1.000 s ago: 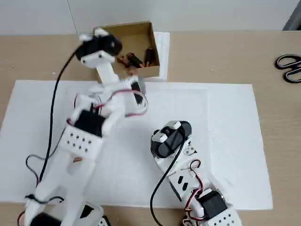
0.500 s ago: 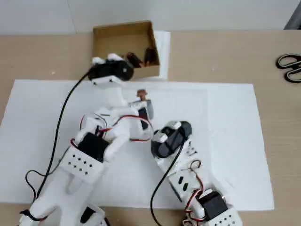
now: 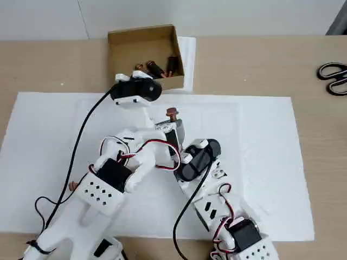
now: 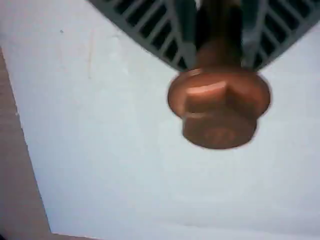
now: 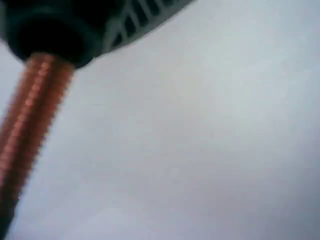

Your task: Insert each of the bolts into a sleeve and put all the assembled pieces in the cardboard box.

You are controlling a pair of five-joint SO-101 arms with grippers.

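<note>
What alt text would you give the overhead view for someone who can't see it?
The left gripper holds a copper bolt head up over a white paper sheet, with the right arm close beside it. Behind them, an open cardboard box holds several dark and copper pieces; scissors lie on the wood to the right.

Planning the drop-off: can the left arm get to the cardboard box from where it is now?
Probably yes. The cardboard box sits open-topped just beyond the left gripper, with only bare paper between them. Its jaws are shut on a bolt.
</note>
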